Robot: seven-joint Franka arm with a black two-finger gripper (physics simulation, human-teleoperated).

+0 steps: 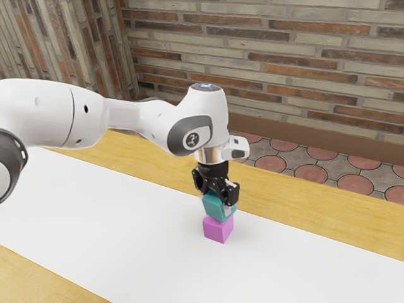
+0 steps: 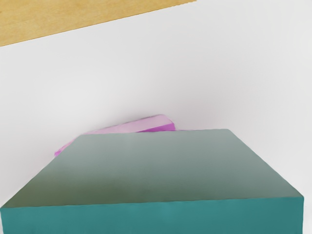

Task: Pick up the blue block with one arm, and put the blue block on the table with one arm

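Nearest me runs the table's [image 1: 38, 278] wooden edge, then a white sheet [image 1: 139, 240]. On that sheet sits the pink block [image 1: 217, 230]. Right above it is the blue block [image 1: 216, 207], turned at an angle to the pink one; I can't tell whether the two touch. The gripper [image 1: 218, 201] points down from above, its fingers closed on the blue block. Behind the table lie round red floor tiles [image 1: 309, 171], and beyond them a brick wall [image 1: 284, 69].

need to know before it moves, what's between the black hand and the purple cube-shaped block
The teal cube-shaped block lies between the hand and the purple block, as the exterior view shows.
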